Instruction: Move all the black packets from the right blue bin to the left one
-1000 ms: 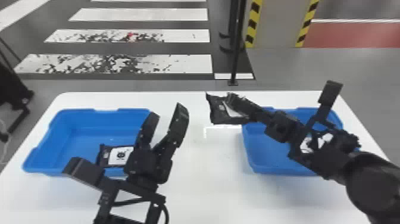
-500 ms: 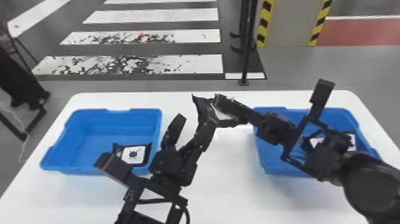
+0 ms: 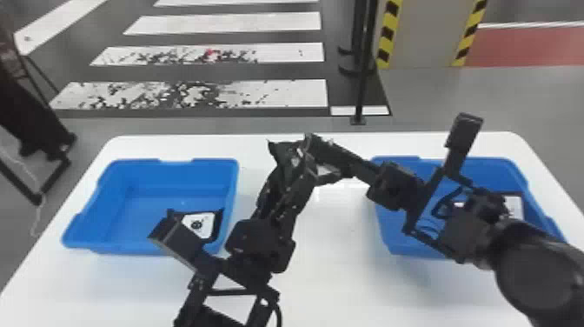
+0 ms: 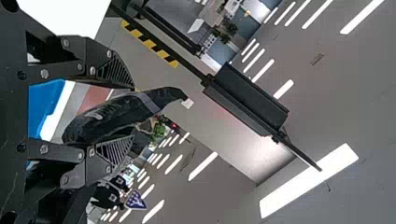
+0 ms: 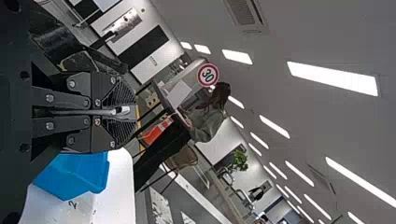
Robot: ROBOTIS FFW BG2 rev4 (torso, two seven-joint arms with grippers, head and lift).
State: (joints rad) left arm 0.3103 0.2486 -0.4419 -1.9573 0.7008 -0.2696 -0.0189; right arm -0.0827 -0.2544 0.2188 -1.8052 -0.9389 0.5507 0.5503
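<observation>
One packet [image 3: 281, 153] between two tools [image 3: 294, 169]

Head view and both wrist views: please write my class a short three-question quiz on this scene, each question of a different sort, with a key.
1. True or false: a black packet with a white label lies in the left blue bin.

2. Choose one. At the raised black packet, the right gripper is:
A) wide open
B) shut on the packet
C) lying inside the left bin

3. Fill the gap: in the left wrist view, the left gripper's two fingers stand ____, with the raised packet between them.

Key: 1 true; 2 B; 3 apart
</observation>
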